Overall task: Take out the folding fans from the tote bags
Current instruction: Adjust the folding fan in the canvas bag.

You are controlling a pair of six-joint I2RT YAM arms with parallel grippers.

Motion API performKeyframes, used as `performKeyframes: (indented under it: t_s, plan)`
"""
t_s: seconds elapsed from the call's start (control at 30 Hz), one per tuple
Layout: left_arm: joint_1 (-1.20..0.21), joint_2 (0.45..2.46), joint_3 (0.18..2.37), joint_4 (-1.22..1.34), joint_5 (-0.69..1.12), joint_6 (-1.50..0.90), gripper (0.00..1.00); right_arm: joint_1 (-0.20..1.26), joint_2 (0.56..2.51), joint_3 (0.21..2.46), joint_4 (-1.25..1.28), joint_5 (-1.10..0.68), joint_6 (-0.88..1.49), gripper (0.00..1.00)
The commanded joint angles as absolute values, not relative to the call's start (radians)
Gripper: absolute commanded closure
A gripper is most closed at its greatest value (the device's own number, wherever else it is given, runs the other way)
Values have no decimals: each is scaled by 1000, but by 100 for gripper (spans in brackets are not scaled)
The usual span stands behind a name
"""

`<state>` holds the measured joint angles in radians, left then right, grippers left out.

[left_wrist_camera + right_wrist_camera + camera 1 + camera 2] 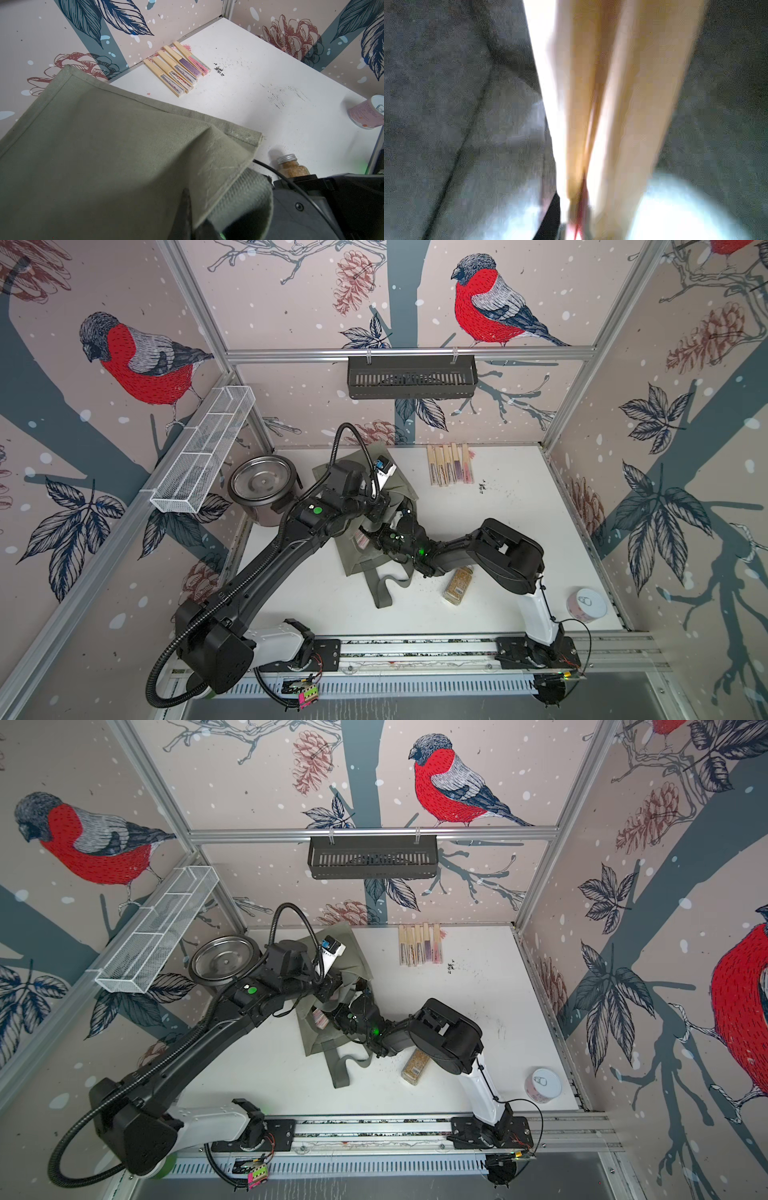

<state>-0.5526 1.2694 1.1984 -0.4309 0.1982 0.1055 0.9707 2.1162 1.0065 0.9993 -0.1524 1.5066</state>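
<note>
Right wrist view: fan [623, 104], centre frame in bag [446, 104], is looking light, stiff, slick; pinch its bamboo sticks. Left gripper [195, 216] is clamping bag (right gripper [370, 537]: jaws, cannot tell).

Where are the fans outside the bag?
In both top views the closed pale bamboo folding fans lie in a row by the back wall, right of the olive-grey fabric tote bag.

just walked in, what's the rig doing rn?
Unloading the tote bag. The left end effector is shut on its rim. The right end effector is in the bag's mouth at the bamboo fans; grip unclear. A row of fans already lies by the back wall.
</note>
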Motion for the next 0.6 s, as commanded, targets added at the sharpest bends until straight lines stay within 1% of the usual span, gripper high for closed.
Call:
performKeyframes:
  t_s: [0.0, 0.07, 0.2, 0.57]
  plan:
    - [-554, 1270, 1203, -399, 193, 114, 100, 966, 2116, 992, 973, -165, 1470, 75]
    - [-552, 1271, 1203, -399, 195, 113, 100, 958, 2135, 983, 970, -171, 1469, 72]
    - [-554, 1272, 1203, -399, 195, 113, 100, 932, 2175, 993, 949, -231, 1460, 61]
    - [-552, 1267, 1204, -401, 195, 115, 100, 934, 2085, 927, 867, -252, 1413, 55]
